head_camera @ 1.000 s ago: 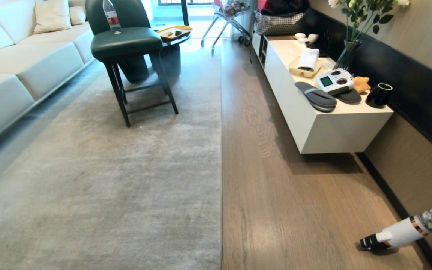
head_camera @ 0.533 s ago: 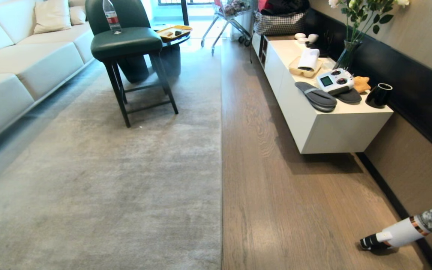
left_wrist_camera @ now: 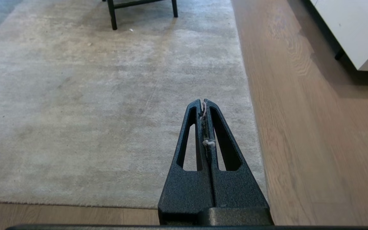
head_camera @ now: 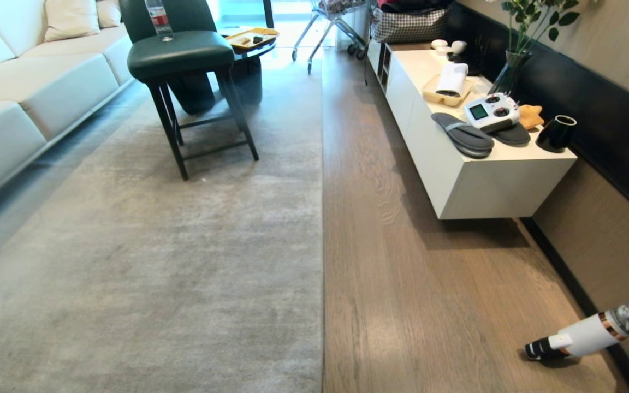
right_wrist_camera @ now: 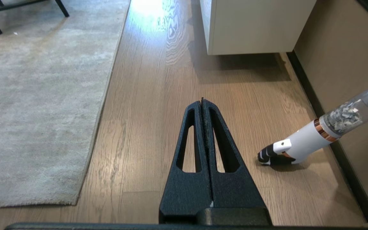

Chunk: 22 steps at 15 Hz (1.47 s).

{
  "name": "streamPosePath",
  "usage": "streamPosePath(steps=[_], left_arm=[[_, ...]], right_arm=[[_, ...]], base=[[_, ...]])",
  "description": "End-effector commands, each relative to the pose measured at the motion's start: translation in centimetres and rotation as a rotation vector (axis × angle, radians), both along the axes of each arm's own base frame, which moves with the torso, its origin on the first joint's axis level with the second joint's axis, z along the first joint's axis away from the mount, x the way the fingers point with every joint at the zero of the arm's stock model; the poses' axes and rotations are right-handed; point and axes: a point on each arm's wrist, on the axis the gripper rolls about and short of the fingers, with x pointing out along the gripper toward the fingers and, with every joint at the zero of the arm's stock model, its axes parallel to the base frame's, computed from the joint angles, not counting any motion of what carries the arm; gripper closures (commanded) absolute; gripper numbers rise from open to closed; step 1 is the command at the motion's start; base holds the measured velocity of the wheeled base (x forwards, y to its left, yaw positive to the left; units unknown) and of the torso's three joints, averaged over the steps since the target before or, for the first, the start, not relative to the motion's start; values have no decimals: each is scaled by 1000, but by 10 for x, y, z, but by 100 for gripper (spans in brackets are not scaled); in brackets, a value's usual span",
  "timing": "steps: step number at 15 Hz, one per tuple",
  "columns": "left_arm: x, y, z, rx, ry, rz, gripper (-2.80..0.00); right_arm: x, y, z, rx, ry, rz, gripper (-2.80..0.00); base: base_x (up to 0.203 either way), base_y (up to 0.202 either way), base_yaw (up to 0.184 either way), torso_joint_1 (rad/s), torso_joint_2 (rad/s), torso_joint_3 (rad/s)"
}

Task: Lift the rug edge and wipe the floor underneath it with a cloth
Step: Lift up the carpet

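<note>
The pale grey rug (head_camera: 183, 262) lies flat, and its rug edge (head_camera: 322, 229) runs straight beside the brown plank floor (head_camera: 429, 284). In the left wrist view my left gripper (left_wrist_camera: 202, 100) hangs shut above the rug (left_wrist_camera: 75, 111), close to its near border (left_wrist_camera: 75, 203), with only wisps of fluff caught between the jaws. In the right wrist view my right gripper (right_wrist_camera: 202, 100) is shut and empty over the bare floor (right_wrist_camera: 145, 127), to the side of the rug's rounded corner (right_wrist_camera: 72, 199). The cloth is out of view. Neither gripper appears in the head view.
A white hand vacuum (head_camera: 582, 338) with a striped tip leans on the floor by the wall. A low white cabinet (head_camera: 489, 185) carries slippers and small items. A dark green chair (head_camera: 183, 60) stands on the rug, and a pale sofa (head_camera: 19, 98) lines the left.
The whole head view has shifted slightly upward, so the camera has tipped down a little. The rug, the vacuum and the furniture have not moved.
</note>
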Motion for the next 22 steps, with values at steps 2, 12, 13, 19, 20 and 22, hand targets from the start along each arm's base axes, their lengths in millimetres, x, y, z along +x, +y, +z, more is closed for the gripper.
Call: streamPosePath(steps=[2, 12, 13, 19, 20, 22], left_arm=[[0, 0, 0, -1, 3, -1, 0], [0, 0, 0, -1, 4, -1, 0], [0, 0, 0, -1, 4, -1, 0], [1, 0, 0, -2, 21, -2, 0], [1, 0, 0, -2, 44, -2, 0], [0, 0, 0, -2, 29, -2, 0]], right_arm=[[0, 0, 0, 0, 1, -1, 0], [0, 0, 0, 0, 1, 0, 0], [0, 0, 0, 0, 1, 0, 0], [0, 0, 0, 0, 1, 0, 0], [0, 0, 0, 0, -1, 0, 0], [0, 0, 0, 0, 0, 0, 0]], base=[[0, 0, 0, 4, 4, -176], [0, 0, 0, 3, 4, -198], [0, 0, 0, 7, 7, -192], [0, 0, 0, 5, 1, -198], [0, 0, 0, 7, 2, -186], [0, 0, 0, 4, 0, -191]])
